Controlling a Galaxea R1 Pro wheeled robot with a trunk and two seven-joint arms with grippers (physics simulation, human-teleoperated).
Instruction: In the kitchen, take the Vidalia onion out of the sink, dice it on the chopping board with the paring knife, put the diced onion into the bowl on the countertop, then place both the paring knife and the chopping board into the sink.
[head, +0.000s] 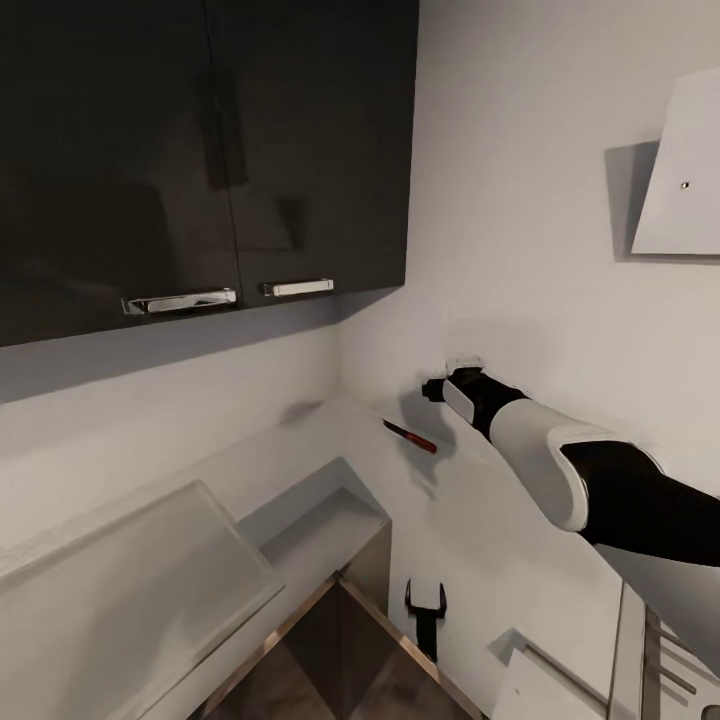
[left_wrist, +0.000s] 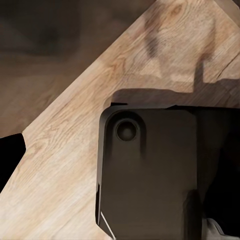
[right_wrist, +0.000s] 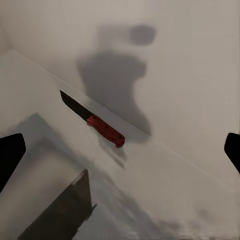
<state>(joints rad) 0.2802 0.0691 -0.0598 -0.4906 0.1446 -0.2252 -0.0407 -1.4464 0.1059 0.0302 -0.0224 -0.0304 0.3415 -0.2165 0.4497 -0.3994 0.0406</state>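
Head view: the small paring knife (head: 410, 436), short dark pointed blade with a reddish handle, lies flat on the long pale grey smooth desk (head: 480, 530), close to the white back wall (head: 520, 250) near the inside corner. The right arm (head: 560, 465), white shell over black joints, reaches out over the desk toward the wall; its right end effector (head: 447, 385) hovers above and just beyond the knife, apart from it. Right wrist view: the knife (right_wrist: 93, 120) sits alone on the desk surface (right_wrist: 165, 185), blade tip pointing away from the handle along the wall line, with the arm's shadow cast on the wall behind it. The two dark fingertips (right_wrist: 10, 155) show at opposite edges of that view, so the right end effector is spread wide and holds nothing. Glossy dark wall cabinets (head: 200, 150) with chrome bar handles (head: 180, 300) hang above the desk. Low in the head view, the left end effector (head: 425, 605) points down, its two black fingers apart and empty. Left wrist view: light wood-grain floor (left_wrist: 65, 165) and a dark rounded panel with a round boss (left_wrist: 150, 170); I cannot tell what this panel belongs to.
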